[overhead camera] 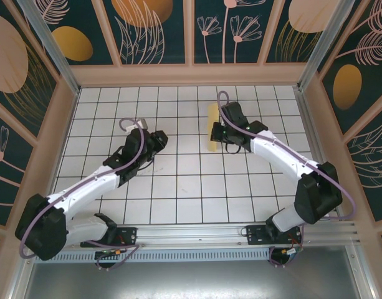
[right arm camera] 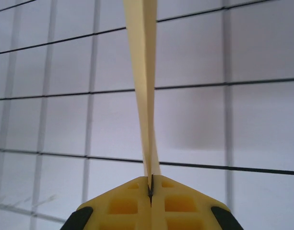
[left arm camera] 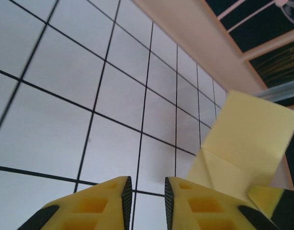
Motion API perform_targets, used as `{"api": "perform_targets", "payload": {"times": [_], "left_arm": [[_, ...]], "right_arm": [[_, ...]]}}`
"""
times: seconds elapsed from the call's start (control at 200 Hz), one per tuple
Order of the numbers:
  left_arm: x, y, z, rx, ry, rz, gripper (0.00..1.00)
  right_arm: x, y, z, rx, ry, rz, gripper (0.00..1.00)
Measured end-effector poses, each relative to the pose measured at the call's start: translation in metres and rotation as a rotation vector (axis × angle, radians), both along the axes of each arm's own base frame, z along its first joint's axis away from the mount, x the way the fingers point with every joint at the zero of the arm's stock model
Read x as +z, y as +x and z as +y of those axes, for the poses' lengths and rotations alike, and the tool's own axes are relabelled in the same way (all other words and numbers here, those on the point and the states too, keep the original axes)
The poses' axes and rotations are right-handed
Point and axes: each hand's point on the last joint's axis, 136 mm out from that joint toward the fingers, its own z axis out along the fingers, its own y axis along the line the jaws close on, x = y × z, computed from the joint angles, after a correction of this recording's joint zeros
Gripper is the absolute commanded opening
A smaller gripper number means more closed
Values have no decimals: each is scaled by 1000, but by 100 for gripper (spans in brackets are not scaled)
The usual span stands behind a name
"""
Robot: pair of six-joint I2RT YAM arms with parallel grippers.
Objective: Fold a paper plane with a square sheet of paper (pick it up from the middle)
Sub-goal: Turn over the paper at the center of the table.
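The square sheet of paper point(overhead camera: 211, 124) is a folded pale-yellow piece, held edge-up above the grid table right of centre. My right gripper point(overhead camera: 218, 133) is shut on its near edge; in the right wrist view the thin folded paper point(right arm camera: 143, 72) rises straight out of the closed gripper point(right arm camera: 150, 184). My left gripper point(overhead camera: 158, 142) hangs over the table to the left of the paper, apart from it. In the left wrist view that gripper point(left arm camera: 148, 194) stands open by a narrow gap with only tile behind it, and the creased paper point(left arm camera: 245, 139) is off to the right.
The white grid table point(overhead camera: 178, 187) is boxed in by pale wooden walls point(overhead camera: 191, 75) at the back and sides. A metal rail point(overhead camera: 197, 240) with both arm bases runs along the near edge.
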Motion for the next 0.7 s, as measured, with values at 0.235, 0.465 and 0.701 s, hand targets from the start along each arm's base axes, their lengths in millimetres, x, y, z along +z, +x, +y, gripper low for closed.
{"api": "perform_targets", "payload": {"times": [0.235, 0.465, 0.701], "left_arm": [[-4, -6, 24, 92, 12, -29, 36], [11, -15, 49, 200, -20, -85, 40], [10, -30, 78, 298, -36, -118, 44]], "right_arm": [[-3, -10, -19, -48, -374, -1, 0], [-66, -29, -11, 16, -594, 152, 0], [-118, -44, 41, 141, -598, 276, 9]]}}
